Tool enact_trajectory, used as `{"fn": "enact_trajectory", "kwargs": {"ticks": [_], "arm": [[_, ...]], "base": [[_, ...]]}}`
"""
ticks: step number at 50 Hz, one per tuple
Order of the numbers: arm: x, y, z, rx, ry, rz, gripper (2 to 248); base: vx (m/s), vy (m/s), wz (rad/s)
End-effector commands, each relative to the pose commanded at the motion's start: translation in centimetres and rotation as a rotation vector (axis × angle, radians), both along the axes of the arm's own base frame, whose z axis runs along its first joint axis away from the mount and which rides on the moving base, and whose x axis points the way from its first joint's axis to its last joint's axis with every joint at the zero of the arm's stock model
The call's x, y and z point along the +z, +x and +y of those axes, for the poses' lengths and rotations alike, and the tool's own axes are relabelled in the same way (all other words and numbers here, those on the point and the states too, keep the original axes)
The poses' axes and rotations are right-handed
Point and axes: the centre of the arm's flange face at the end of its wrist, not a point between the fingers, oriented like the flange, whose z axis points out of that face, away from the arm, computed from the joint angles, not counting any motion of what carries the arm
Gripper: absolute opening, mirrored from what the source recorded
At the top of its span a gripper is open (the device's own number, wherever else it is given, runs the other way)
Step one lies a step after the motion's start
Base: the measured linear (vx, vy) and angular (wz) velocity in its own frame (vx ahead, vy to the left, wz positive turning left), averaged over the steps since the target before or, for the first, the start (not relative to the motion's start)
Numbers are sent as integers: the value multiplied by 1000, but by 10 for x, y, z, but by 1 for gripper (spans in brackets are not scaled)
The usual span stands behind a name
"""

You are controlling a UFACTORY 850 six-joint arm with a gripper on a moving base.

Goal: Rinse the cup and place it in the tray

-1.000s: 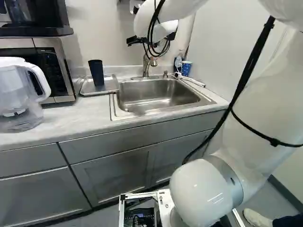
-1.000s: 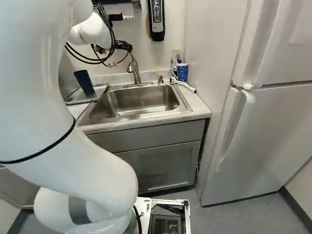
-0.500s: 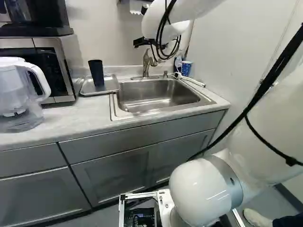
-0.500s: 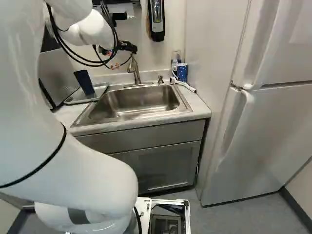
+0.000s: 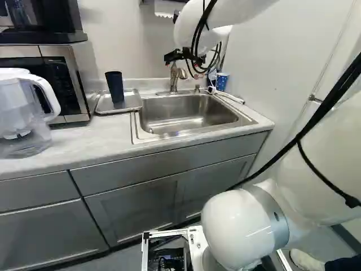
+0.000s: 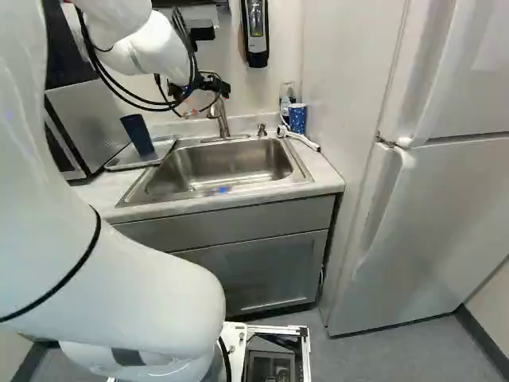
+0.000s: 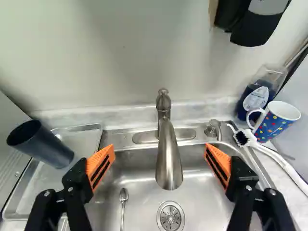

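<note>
At the far left of the left base view, a clear pitcher [image 5: 25, 116] with a white handle stands on the counter [image 5: 93, 147], in front of a microwave [image 5: 70, 84] that has a black appliance [image 5: 42, 34] on top. Next comes the metal tray [image 5: 133, 101], and the dark cup [image 5: 114, 87] stands upright in it. Right of the tray is the sink [image 5: 189, 113], with a spoon [image 7: 123, 196] lying inside near the drain [image 7: 171, 217]. The faucet [image 5: 174, 78] rises behind the sink, its spout reaching over the basin. The gripper [image 6: 195, 89] is up by the faucet with its fingers spread wide and nothing pinched; in the wrist view the spout shows between its orange pads [image 7: 100, 166], apart from both. Past the sink's right back corner are a bottle of blue liquid [image 7: 259, 91], a dotted mug [image 7: 274, 122] upright just beside it, and a white brush [image 7: 276, 159] near the mug. In the right base view, a soap dispenser [image 6: 254, 36] hangs on the wall and a fridge [image 6: 429, 215] stands farthest right.
</note>
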Motion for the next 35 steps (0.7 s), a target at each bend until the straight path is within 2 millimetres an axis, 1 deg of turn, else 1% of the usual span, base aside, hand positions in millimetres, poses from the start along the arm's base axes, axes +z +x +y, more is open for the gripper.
{"fn": "enact_trajectory", "kwargs": {"ticks": [35], "arm": [[-25,-20,-5,-12,-77,355,247]], "base": [[0,0,0]]}}
